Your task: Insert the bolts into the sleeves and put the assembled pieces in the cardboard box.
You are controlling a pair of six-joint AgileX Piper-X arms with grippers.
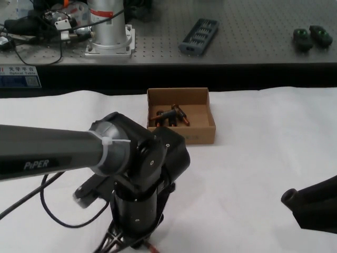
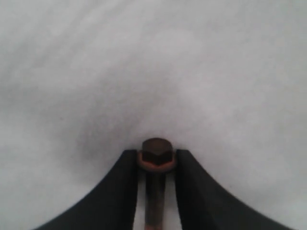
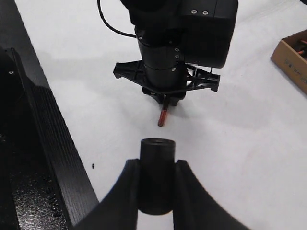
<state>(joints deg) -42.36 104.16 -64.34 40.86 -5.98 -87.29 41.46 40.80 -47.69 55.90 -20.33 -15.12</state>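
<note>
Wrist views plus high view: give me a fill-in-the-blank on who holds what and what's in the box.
The left gripper is shut on a rusty ____.
The right gripper is shut on a black ____.
The assembled pieces lie inside the cardboard ____.
Missing: bolt; sleeve; box.

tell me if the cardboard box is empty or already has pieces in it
Not empty: the cardboard box holds a few dark, rust-tipped pieces lying on its floor. Exact count: cannot tell.
</note>
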